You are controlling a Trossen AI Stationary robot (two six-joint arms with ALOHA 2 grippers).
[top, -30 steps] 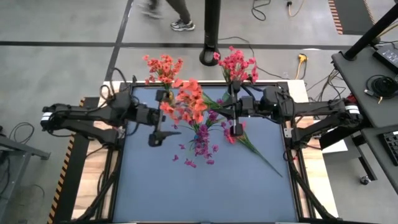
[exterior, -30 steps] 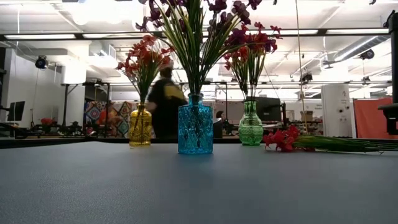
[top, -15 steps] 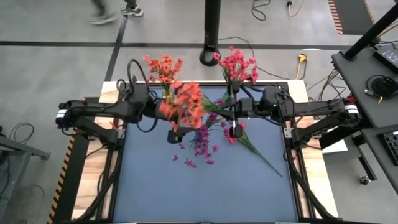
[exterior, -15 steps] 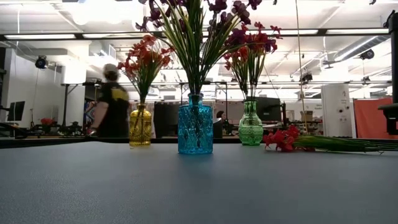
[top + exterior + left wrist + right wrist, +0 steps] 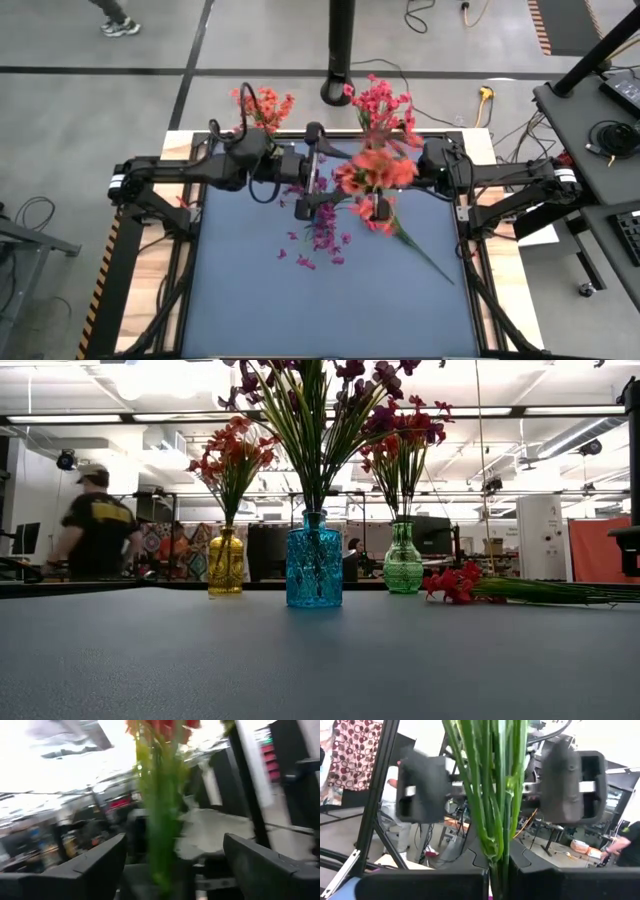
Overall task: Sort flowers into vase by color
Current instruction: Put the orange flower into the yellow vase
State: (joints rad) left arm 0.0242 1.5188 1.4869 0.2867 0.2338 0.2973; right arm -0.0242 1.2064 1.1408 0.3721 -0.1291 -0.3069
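An orange flower sprig stands upright over the table's far middle, and my right gripper is shut on its green stems. My left gripper faces it from the left, open. Its fingers stand on either side of the stems without touching them. A red-pink sprig lies flat on the table at the right. A yellow vase holds orange flowers, a blue vase holds purple ones, and a green vase holds red-pink ones. My right gripper pinches the bundle of green stems between its two fingers. The fingers come roughly level from the table's right side and lie across the stems. The sprig stands upright above the fingers, blossoms on top, lifted clear of the table.
A black pole stands just beyond the table's far edge. A person walks in the room behind. A desk with equipment stands to the right. The near half of the blue table top carries nothing.
My left gripper has gone toward the table's right edge and a little up, staying open, until its fingers flank the stems held by my right gripper. The orange sprig's blossoms have swung from leaning left to standing over my right gripper.
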